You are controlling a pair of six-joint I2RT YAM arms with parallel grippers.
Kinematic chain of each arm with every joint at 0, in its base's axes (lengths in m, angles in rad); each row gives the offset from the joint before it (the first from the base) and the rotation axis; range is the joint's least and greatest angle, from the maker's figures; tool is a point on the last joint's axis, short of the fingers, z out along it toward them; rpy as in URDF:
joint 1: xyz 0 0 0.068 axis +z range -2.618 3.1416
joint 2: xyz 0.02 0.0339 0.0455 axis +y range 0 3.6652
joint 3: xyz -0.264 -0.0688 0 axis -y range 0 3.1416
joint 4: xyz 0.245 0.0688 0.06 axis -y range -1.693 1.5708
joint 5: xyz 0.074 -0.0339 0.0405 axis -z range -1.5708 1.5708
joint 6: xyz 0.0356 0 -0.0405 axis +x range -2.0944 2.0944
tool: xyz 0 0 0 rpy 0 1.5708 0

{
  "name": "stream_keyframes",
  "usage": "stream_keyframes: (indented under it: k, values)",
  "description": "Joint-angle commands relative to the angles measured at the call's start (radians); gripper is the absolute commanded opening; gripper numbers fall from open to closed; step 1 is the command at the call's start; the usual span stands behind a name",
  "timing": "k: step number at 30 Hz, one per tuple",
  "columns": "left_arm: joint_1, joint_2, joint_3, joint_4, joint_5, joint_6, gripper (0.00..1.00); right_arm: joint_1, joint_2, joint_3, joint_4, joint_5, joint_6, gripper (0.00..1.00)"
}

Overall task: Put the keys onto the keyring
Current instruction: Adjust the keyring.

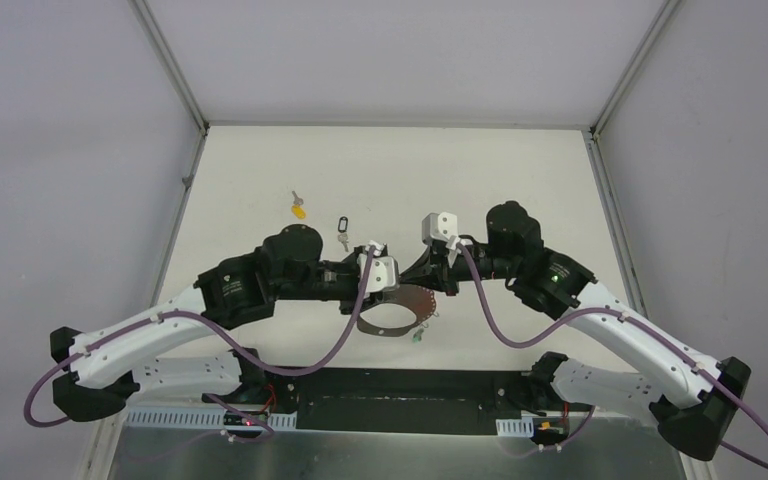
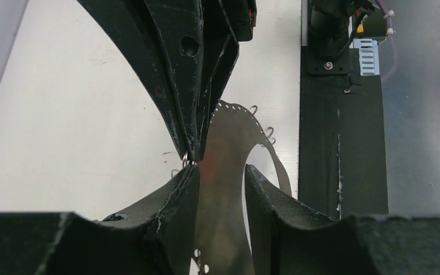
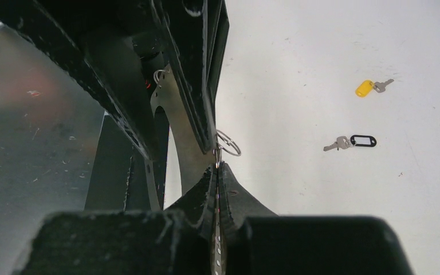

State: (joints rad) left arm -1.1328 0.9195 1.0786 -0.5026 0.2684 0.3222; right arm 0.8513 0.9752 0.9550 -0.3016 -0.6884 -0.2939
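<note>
We see the wide, silvery-grey flexible loop keyring (image 2: 229,137) held above the near middle of the white table (image 1: 480,170). The right gripper (image 3: 217,163) pinches its band tight. The left gripper (image 2: 220,172) straddles it, fingers narrowly apart. 2 small silver keys lie farther back: the yellow-tagged key (image 1: 300,209) and the black-tagged key (image 1: 341,233).

Near the middle of the table (image 1: 520,180) the left end effector (image 2: 220,177) and the right end effector (image 3: 217,167) meet tip to tip. The keyring (image 1: 392,318) sits under and just in front of them, its band running between the left fingers (image 2: 175,200) and pinched in the right pair. Behind them, to the left and well apart from the keyring, lie two keys: the farther key (image 1: 300,207) and the nearer key (image 1: 341,232) to its right (closer to the arms). A third key (image 1: 418,336) is at the keyring's near-right edge.
</note>
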Motion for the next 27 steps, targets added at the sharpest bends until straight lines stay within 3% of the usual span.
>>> stream_keyframes:
  k: [1,10,17,27]
  values:
    - [-0.005,0.034,0.062,0.008,0.012,0.004,0.35,-0.007,-0.024,0.011,0.082,-0.046,0.029,0.00]
    - [-0.004,0.018,0.072,-0.029,-0.143,0.013,0.34,-0.009,-0.015,0.029,0.043,0.007,0.041,0.00]
    - [-0.004,-0.035,0.049,-0.047,-0.296,-0.048,0.46,-0.016,0.041,0.045,-0.041,0.043,0.019,0.00]
    - [0.039,-0.004,-0.032,-0.045,-0.398,-0.254,0.52,-0.107,0.173,0.014,-0.049,-0.099,0.015,0.00]
